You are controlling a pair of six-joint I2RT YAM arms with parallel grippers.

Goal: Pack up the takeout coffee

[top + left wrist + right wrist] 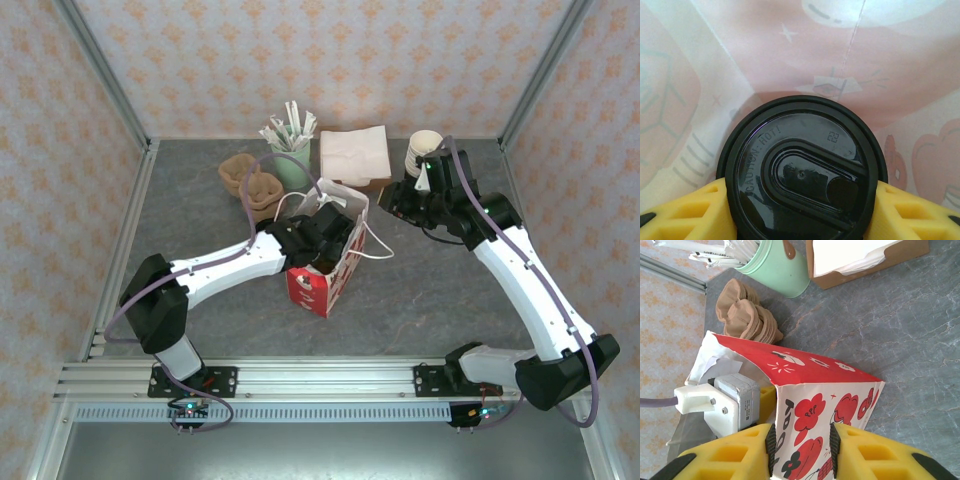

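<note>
- left gripper (801, 206) is down inside the paper bag (318, 285), fingers (702, 212) clamped on the takeout coffee (800, 170) just under its lid, cup upright so prob no spills
- right gripper (802, 445) is up in the air away from the bag, part open n holding nothing
- coffee's in the bag, not let go yet

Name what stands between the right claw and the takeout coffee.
The red bag's paper wall, per both wrist views: right claw outside it, takeout coffee inside.
</note>
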